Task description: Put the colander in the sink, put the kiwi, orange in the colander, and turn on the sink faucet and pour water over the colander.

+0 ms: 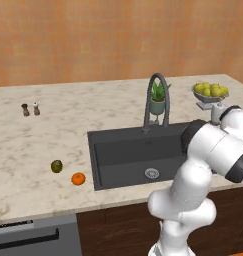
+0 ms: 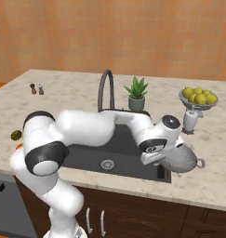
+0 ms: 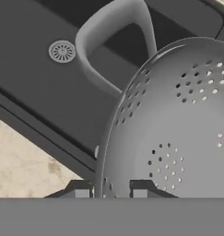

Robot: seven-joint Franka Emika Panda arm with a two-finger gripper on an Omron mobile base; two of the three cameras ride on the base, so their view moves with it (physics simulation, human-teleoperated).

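potted plant [image 1: 158, 98] behind basin | fruit bowl [image 1: 210, 93] far right | shakers [image 1: 31, 109] left

Colander [image 3: 178, 129] runs off hand view's right edge — far handle not seen; in right base view the arm covers its left part. Fingertips [image 3: 139, 190] barely show above the bottom band, can't tell grip. Orange partly hidden behind arm's shoulder there. Shakers [image 1: 31, 109] small but can be told apart.
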